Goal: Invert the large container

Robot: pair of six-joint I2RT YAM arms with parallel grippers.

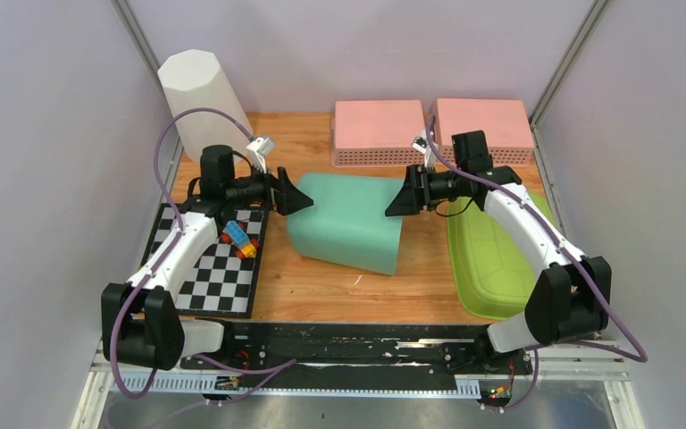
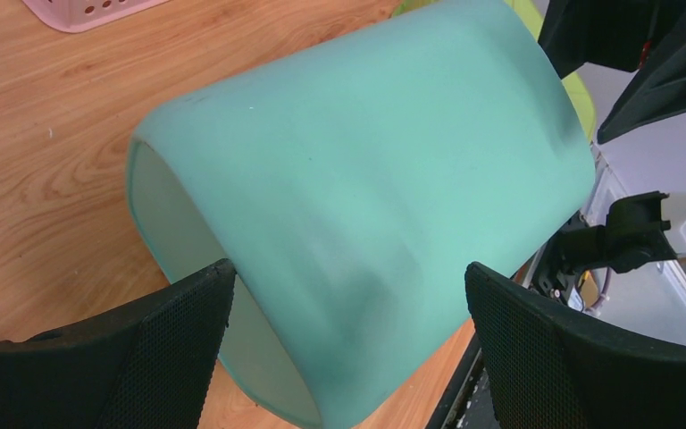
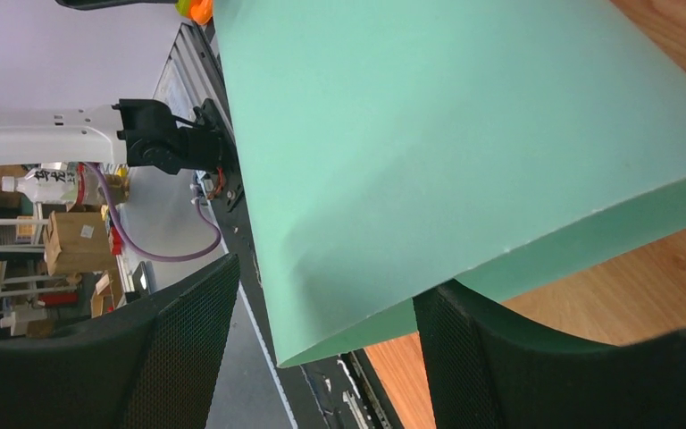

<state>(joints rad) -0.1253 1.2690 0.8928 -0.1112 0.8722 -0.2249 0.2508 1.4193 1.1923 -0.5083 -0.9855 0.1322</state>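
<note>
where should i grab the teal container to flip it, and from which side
Probably by its two opposite sides, one gripper coming in from the left and one from the right. The teal container is smooth, has no handle showing, and looks wider than either jaw gap. The left gripper and right gripper, both open, flank it there.

You have a wooden table with the large teal container lying on its side near the middle. Left of that container a black-and-white checkerboard mat lies flat, reaching the table's near edge. Beyond the container, along the far edge, two pink baskets sit bottom-up, side by side. Far-left of it a tall white bin stands upright. Just right of it rests a lime green tub.
</note>
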